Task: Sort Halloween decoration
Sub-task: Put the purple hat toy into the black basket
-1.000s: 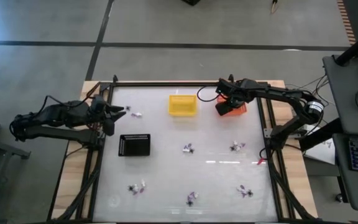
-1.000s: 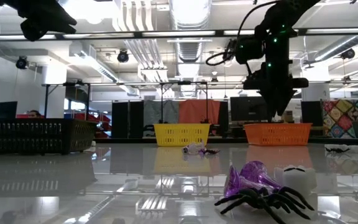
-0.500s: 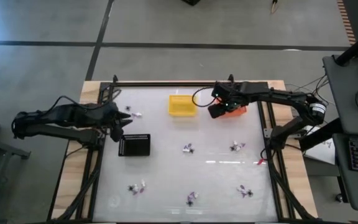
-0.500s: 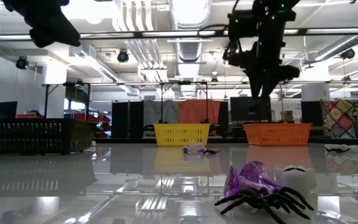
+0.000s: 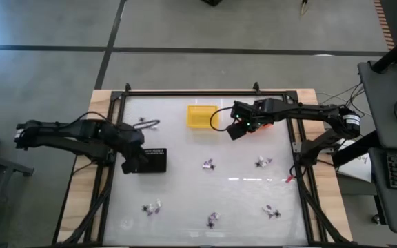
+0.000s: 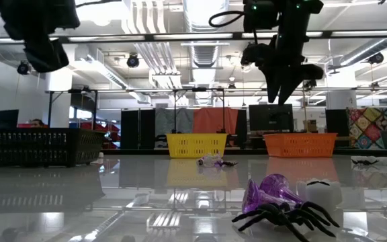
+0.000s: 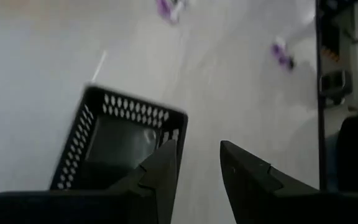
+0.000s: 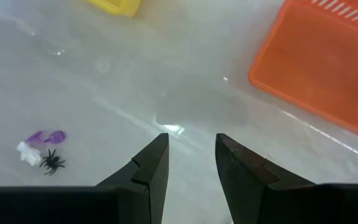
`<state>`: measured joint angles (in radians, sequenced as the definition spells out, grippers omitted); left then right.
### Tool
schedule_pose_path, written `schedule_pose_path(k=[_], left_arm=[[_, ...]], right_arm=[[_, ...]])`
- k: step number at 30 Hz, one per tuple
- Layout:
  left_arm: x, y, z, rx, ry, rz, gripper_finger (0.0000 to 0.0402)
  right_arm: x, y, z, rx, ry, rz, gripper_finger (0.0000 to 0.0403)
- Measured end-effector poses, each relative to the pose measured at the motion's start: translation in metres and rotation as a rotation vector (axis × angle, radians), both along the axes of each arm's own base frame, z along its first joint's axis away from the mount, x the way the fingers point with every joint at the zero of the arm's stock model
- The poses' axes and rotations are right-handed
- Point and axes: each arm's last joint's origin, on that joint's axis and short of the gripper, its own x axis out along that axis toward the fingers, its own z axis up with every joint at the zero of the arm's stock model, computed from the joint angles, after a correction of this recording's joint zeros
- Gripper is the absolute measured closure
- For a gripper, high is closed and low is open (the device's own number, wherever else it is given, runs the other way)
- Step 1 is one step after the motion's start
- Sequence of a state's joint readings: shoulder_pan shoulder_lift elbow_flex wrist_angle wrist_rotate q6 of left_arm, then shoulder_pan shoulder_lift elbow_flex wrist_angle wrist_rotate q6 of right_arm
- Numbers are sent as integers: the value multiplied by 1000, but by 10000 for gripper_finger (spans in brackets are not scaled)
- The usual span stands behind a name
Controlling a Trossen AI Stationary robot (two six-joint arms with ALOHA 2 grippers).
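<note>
- My left claw (image 5: 131, 164), fingers apart and empty, hangs by the black basket (image 5: 151, 160).
- My right claw (image 5: 234, 131), apart too, sits between yellow basket (image 5: 200, 116) and orange basket (image 8: 328, 62).
- Trinkets (image 5: 209, 164) lie scattered on the counter (image 5: 240, 200), well apart from both.

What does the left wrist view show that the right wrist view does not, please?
Only the left wrist view shows the black basket, lying just ahead of the left tool, whose fingers stand apart and empty. Only the right wrist view shows the orange basket, a corner of the yellow basket and a small black spider, with the right tool likewise open and empty. Both share the pale table and small purple trinkets lying on it.
</note>
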<state>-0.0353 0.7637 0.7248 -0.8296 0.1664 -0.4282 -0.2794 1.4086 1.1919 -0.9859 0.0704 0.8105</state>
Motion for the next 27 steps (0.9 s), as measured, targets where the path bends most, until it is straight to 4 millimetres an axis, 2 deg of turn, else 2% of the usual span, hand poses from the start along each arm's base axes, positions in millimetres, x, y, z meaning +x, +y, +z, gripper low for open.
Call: schedule_pose_path(k=[5,11,17,27], left_arm=[[3,-8,-16,-36,85,-10,294],[8,-27,-25,-87,159,-38,294],[12,-46,-36,-55,239,-3,294],[24,-82,-52,-140,307,40,294]], right_arm=[[0,0,0,8,-5,-32,280],[0,0,0,22,-12,-85,280],[0,0,0,33,-17,-126,280],[1,2,-1,19,-7,-65,280]])
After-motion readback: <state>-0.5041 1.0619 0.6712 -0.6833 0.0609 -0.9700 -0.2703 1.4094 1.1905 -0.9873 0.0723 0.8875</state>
